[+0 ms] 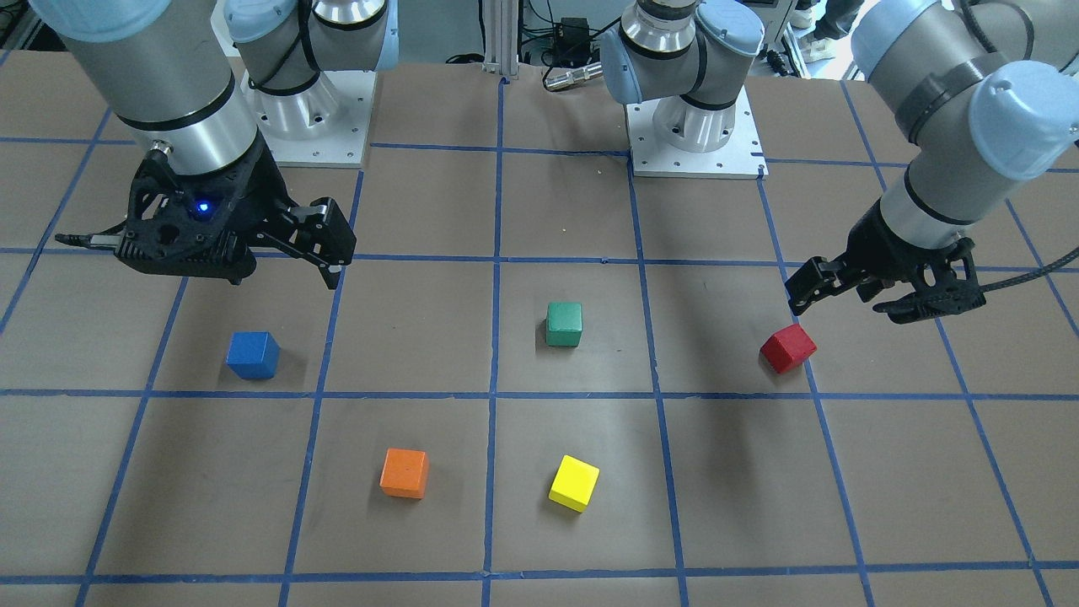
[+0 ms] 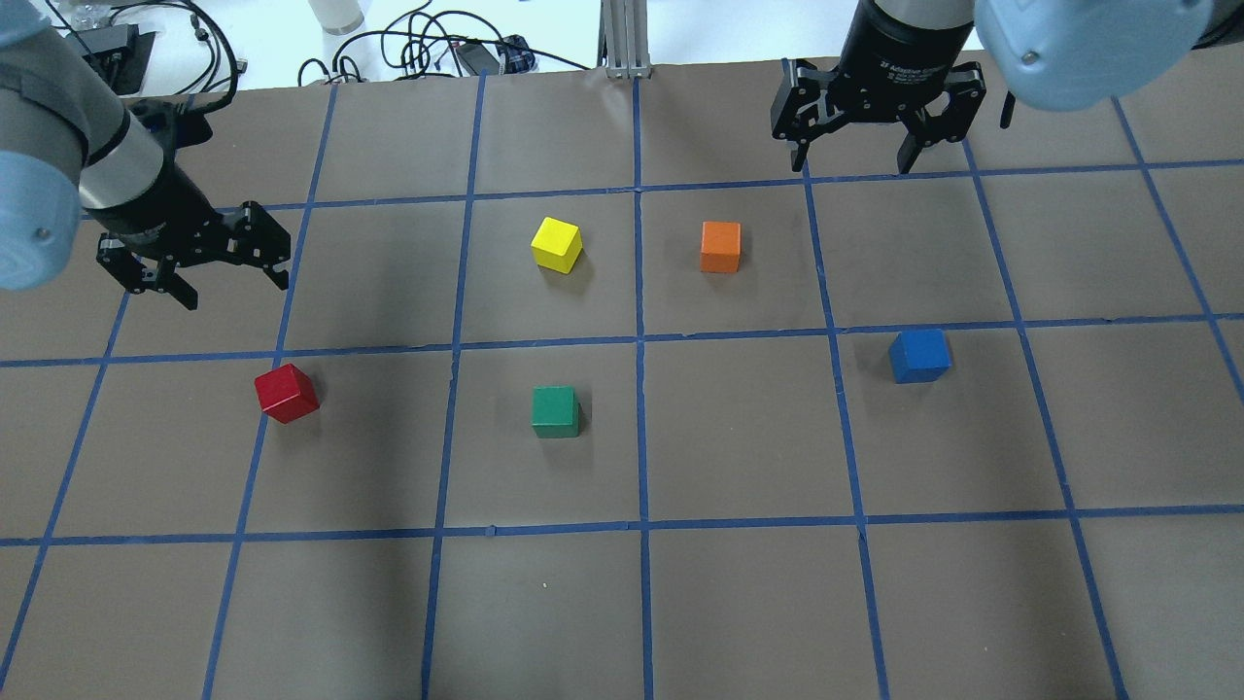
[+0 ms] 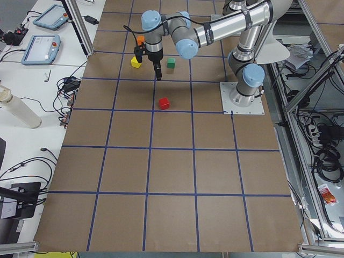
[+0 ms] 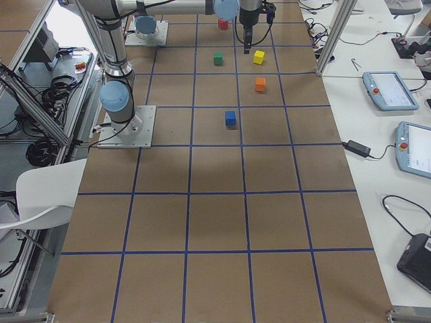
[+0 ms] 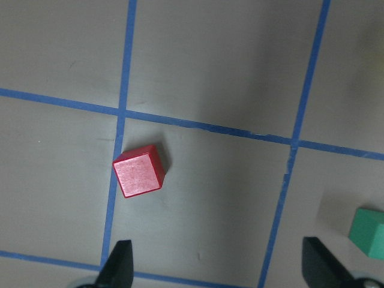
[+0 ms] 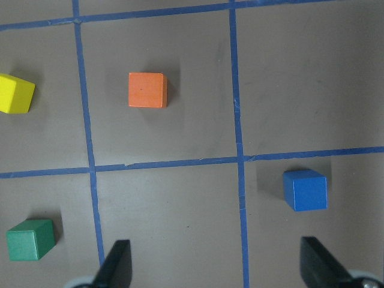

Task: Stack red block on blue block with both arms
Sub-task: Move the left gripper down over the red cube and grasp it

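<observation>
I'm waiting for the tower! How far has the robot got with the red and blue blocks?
Nothing is done yet. The small matte red cube sits on the table, far from the small matte blue cube. In hand: nothing; the black left tool hovers open near the red cube, and the black right tool is open. To do: grab, carry, stack.

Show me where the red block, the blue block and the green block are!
red block (image 2: 286,389): overhead view, top face.
blue block (image 2: 918,350): overhead view, top face.
green block (image 2: 554,406): overhead view, top face.
</observation>
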### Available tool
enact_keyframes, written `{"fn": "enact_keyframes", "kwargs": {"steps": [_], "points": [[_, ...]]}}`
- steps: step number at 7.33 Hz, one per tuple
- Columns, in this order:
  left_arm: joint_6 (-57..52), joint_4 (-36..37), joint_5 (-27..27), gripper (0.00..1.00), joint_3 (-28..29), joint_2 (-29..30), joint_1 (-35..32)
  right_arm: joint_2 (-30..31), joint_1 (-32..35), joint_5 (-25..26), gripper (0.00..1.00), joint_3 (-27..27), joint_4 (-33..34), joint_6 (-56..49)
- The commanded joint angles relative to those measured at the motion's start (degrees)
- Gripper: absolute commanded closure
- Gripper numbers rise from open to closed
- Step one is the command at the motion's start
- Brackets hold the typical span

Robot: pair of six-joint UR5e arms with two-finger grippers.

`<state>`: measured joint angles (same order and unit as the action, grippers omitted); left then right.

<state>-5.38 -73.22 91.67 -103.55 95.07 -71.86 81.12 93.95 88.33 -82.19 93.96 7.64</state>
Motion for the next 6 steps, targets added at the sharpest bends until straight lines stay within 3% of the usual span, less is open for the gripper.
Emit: {"fn": "enact_keyframes", "kwargs": {"steps": [1, 2, 6], "points": [[-0.34, 10.96, 1.23, 0.00, -10.22, 1.43, 3.39, 0.00, 0.00, 0.00, 0.00, 0.01, 0.26, -0.08], [0.71, 18.13, 0.88, 0.00, -14.18, 2.91, 3.83, 0.00, 0.00, 0.00, 0.00, 0.02, 0.17, -0.08], [0.99, 23.89, 0.79, 0.00, -16.86, 7.14, 4.45, 0.00, 0.00, 0.09, 0.00, 0.01, 0.17, -0.08]]}}
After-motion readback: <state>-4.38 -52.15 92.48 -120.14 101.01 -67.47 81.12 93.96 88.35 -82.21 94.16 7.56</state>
